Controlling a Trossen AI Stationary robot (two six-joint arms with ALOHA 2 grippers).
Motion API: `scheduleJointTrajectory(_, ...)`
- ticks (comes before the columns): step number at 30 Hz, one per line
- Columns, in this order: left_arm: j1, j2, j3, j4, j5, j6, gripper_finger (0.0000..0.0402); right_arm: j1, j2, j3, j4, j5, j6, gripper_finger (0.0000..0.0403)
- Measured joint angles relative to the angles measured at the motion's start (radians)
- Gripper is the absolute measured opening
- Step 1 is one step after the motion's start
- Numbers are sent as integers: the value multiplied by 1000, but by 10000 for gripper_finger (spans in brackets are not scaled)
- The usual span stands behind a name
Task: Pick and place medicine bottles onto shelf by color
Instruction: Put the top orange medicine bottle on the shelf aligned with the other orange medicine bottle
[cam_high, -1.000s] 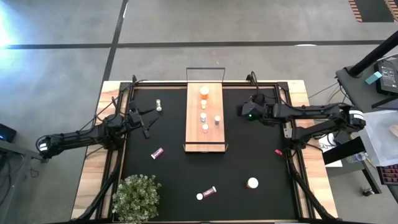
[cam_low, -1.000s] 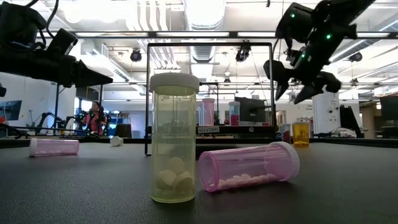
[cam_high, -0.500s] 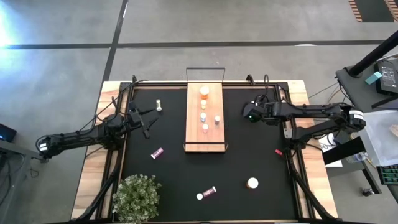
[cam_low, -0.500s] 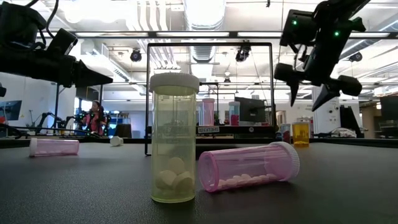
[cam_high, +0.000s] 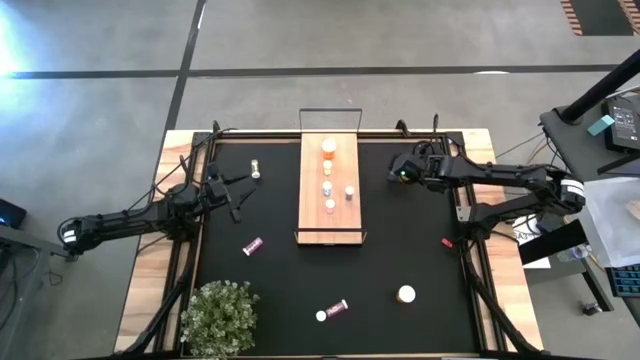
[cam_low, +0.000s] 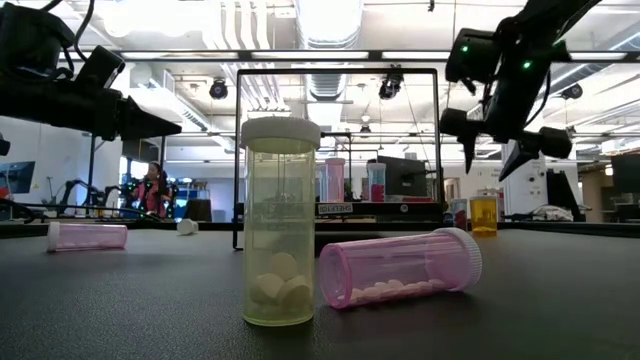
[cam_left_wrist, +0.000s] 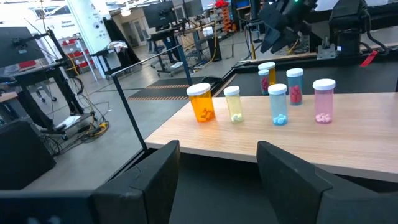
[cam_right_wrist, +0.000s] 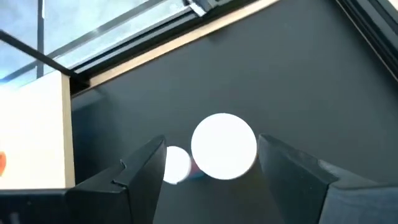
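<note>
- You have five medicine bottles (cam_high: 327, 187) standing upright on the shelf (cam_high: 342, 222): the wide amber one (cam_left_wrist: 201, 102) at its far end, then a pale yellowish one (cam_left_wrist: 233, 104), one with blue contents (cam_left_wrist: 278, 106), a magenta one (cam_left_wrist: 295, 87) and a pink one (cam_left_wrist: 323, 101).
- Seven remain off the shelf, by my count: a small one (cam_high: 256, 170) to its left, two pink ones lying on their sides (cam_high: 253, 244) (cam_high: 338, 307) in front of it, two white-capped ones upright (cam_high: 406, 294), and an amber bottle (cam_low: 483, 213) and another one standing just to its right. I judge the task about half done.
- Your right gripper (cam_high: 397, 173) hangs above the mat right of the shelf, jaws open and empty. Its wrist view shows a round white cap (cam_right_wrist: 224, 145) between the fingers from above, probably that amber bottle's.
- Your left gripper (cam_left_wrist: 217, 162) waits left of the shelf, jaws apart, holding nothing.
- The bottles are small, clear-walled cylinders with white caps and pills inside.
</note>
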Motion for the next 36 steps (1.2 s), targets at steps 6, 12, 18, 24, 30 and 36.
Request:
scheduleJointTrajectory(6,0,0,0,0,0,0,199,-5,120,0,72,34,-104,242)
scheduleJointTrajectory(12,0,0,0,0,0,0,199,-18,179,79,-49,33,0,242)
scheduleJointTrajectory(18,0,0,0,0,0,0,199,-56,215,214,-221,9,32,242)
scheduleJointTrajectory(24,0,0,0,0,0,0,199,-134,288,317,-395,-109,193,242)
scheduleJointTrajectory(30,0,0,0,0,0,0,199,-210,361,380,-406,-255,177,242)
scheduleJointTrajectory(36,0,0,0,0,0,0,199,-234,415,414,-407,-266,141,242)
